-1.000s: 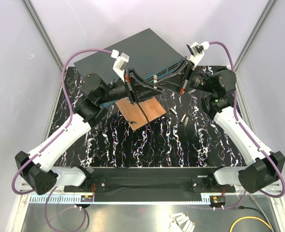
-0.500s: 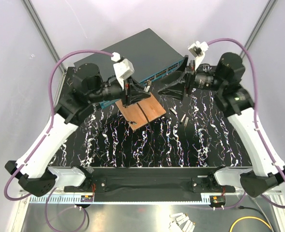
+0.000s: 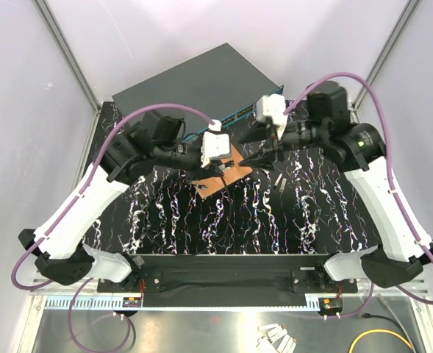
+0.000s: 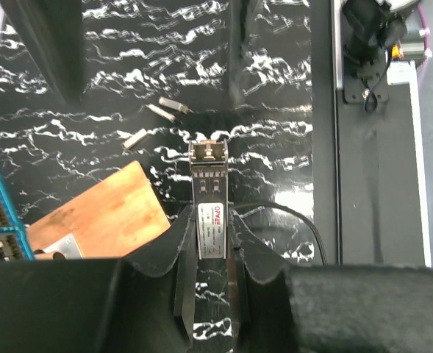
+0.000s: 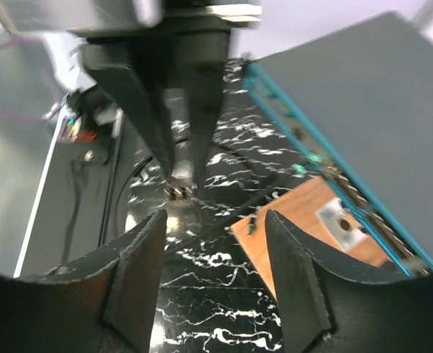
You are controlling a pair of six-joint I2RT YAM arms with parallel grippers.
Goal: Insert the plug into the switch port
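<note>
Over the worktop (image 3: 275, 213), just in front of the switch (image 3: 194, 81), the left hand (image 4: 210, 224) grips the plug (image 4: 207, 173) — fingers clamped on its two long sides, labelled face toward the wrist cam, metal nose sticking out past the fingertips. Plug looks to be off the surface, high above the board (image 4: 98, 217). Right hand (image 5: 215, 220) is spread wide w/ nothing btwn its fingers. It faces the left hand and the plug from close by.

Progress, as I read it: pick-up is done, insertion is not. Switch sits at the back of the worktop, teal front w/ its ports (image 3: 244, 113) turned toward the arms. Plug's nose is apart from that front, and in the left wrist view it runs approx. along the teal edge rather than into it, so it isn't aimed at a port yet.

Left to do: swing the nose round to face the ports, pick one, line up height and angle, push in till seated, then let go. Ports are small and close-set — alignment is prob. the fiddly bit.

A few spare plugs (image 4: 165, 109) lie loose on the worktop, well apart from the held one.
</note>
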